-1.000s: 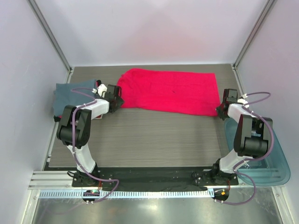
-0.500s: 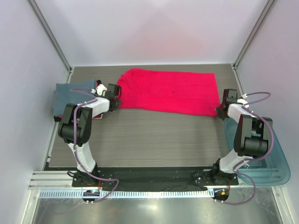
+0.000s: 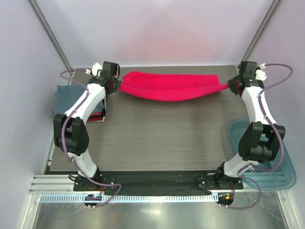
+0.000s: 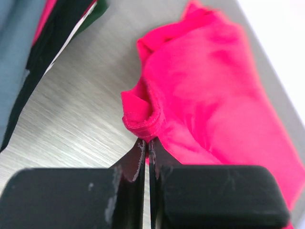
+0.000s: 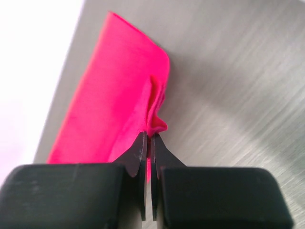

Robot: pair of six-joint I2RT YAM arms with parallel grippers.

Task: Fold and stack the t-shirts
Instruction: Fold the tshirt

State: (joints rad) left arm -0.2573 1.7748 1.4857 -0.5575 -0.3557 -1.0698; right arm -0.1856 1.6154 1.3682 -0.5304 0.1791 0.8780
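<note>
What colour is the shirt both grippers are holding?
Bright red-pink shirt, clearest in the top external view.

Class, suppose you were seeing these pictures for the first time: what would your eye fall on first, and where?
The bright pink t-shirt is pulled into a sagging band along the far edge of the table. The left gripper and the right gripper each pinch one end. Next come the pile of folded shirts at the far left and the teal tub at the near right.
</note>
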